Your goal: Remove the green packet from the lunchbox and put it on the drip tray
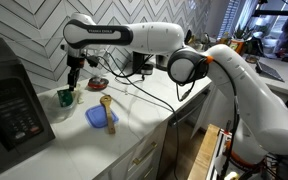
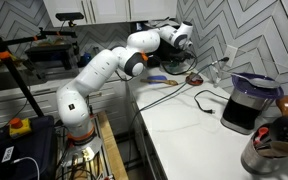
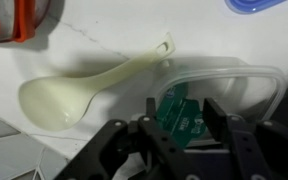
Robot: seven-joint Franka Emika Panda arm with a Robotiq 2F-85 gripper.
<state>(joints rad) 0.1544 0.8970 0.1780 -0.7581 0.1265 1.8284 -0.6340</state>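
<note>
Where the lunchbox (image 3: 256,84) sits at the wrist view's lower right, the gripper (image 3: 179,118) is over the green packet (image 3: 176,108) with part-open jaws.

White rounded arm (image 1: 252,90), black joint rings, lettered black band; black gripper (image 3: 187,118).

wrist view | small bright green packet (image 3: 177,113): lower edge hidden behind black gripper (image 3: 181,106), contact with the jaws cannot be told | shallow clear plastic lunchbox (image 3: 239,68): near side covered by the gripper | blue square plate (image 3: 267,5) and orange-red object (image 3: 19,20): cut by the top edge | in an exterior view | black appliance (image 1: 6,105): cut by the left edge
</note>
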